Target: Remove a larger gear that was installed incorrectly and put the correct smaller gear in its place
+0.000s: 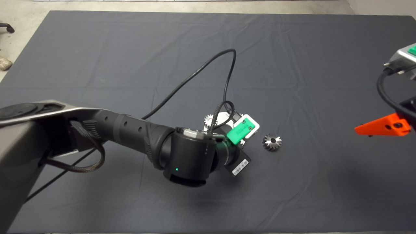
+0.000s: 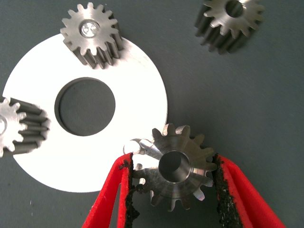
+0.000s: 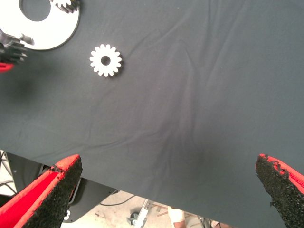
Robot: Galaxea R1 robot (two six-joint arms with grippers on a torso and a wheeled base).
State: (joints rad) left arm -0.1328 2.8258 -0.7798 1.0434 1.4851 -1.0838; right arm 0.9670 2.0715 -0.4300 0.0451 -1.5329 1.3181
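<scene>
My left gripper [image 2: 173, 164] is shut on the smaller gear [image 2: 178, 166], a bright spur gear with a round bore, held at the rim of the round silver plate [image 2: 137, 76]. Beside it a short peg [image 2: 137, 145] shows on the plate. Two like gears [image 2: 90, 33] [image 2: 14, 126] sit on the plate. The larger gear [image 1: 272, 142], darker and bevelled, lies on the mat just right of the left wrist [image 1: 239, 131]; it also shows in both wrist views [image 2: 230, 21] [image 3: 105, 60]. My right gripper [image 3: 166, 190] hangs open at the mat's right edge, with nothing between its fingers [image 1: 383, 126].
A black cable [image 1: 195, 74] loops over the mat behind the left arm. The plate has a large centre hole [image 2: 85, 107]. Floor and a shoe [image 3: 178, 216] show beyond the mat's edge in the right wrist view.
</scene>
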